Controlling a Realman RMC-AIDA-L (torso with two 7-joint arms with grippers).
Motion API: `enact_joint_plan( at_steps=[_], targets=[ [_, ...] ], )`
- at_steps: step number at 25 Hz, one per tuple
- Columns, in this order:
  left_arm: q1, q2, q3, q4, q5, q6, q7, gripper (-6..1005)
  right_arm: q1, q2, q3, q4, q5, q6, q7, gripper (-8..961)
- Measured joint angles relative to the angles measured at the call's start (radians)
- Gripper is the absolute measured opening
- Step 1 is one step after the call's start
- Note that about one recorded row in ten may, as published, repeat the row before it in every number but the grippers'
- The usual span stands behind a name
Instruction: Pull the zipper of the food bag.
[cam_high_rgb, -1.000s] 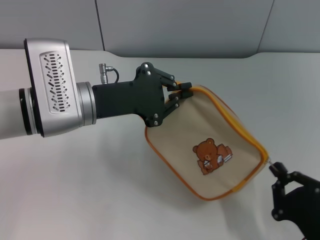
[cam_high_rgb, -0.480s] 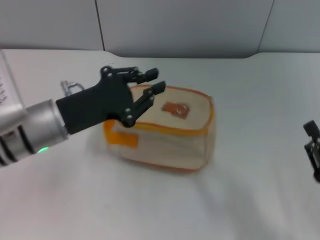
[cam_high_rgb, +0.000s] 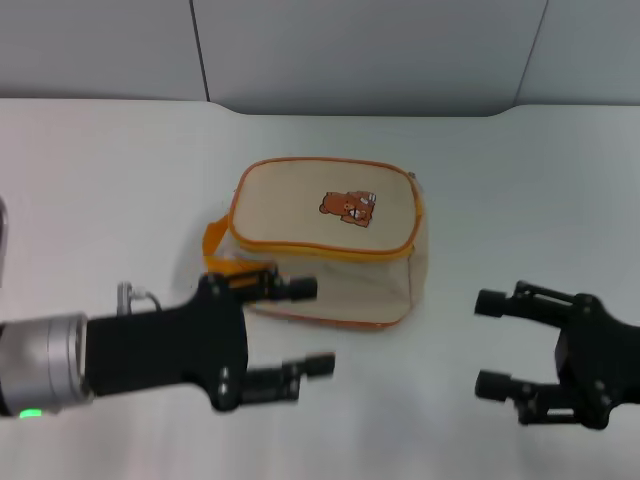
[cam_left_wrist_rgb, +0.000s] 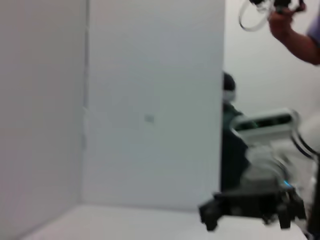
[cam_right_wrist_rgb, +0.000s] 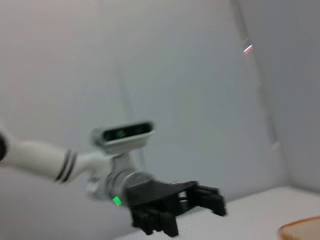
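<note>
Head view shows the white table (cam_high_rgb: 100, 160) carrying everything, with the food bag (cam_high_rgb: 325, 240) resting flat near its middle, bear print (cam_high_rgb: 349, 207) facing up, touched by neither arm. The left gripper (cam_high_rgb: 305, 327) hangs just in front of the bag's near left corner, its two fingers spread wide apart and holding nothing; one fingertip (cam_high_rgb: 304, 289) lies almost against the bag's lower edge. The right gripper (cam_high_rgb: 490, 343) sits in front of and to the right of the bag, well clear of it, its fingers likewise spread and empty. With both grippers apart from the bag and facing each other across its front, the arms look released, so I judge the pull either finished or not yet taken up. The orange strap handle (cam_high_rgb: 216, 252) bulges from the bag's left side, beside the left gripper. The zipper (cam_high_rgb: 322, 249) is the orange track ringing the bag's top panel; its silver pull tab I cannot find. Each wrist view catches the other arm's gripper, plus people in the background in the left one and a sliver of the bag in the right one.
</note>
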Motion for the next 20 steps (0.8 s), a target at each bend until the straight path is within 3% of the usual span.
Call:
enact_joint_plan(
  at_steps=[4,12,20],
  targets=[
    [0.021,-0.003,-0.001,0.0,0.028,0.012,0.006,641,0.018,0.002,-0.034,-0.017,-0.018,0.004,0.002,835],
    [0.04,0.003,-0.04,0.0,0.032,0.045,0.013,829,0.014,0.001,-0.036,-0.022,-0.021,0.007,-0.013,847],
    [0.047,0.001,-0.043,-0.001,0.045,0.046,0.02,829,0.012,0.003,-0.037,-0.031,-0.022,0.014,-0.02,846]
  ],
)
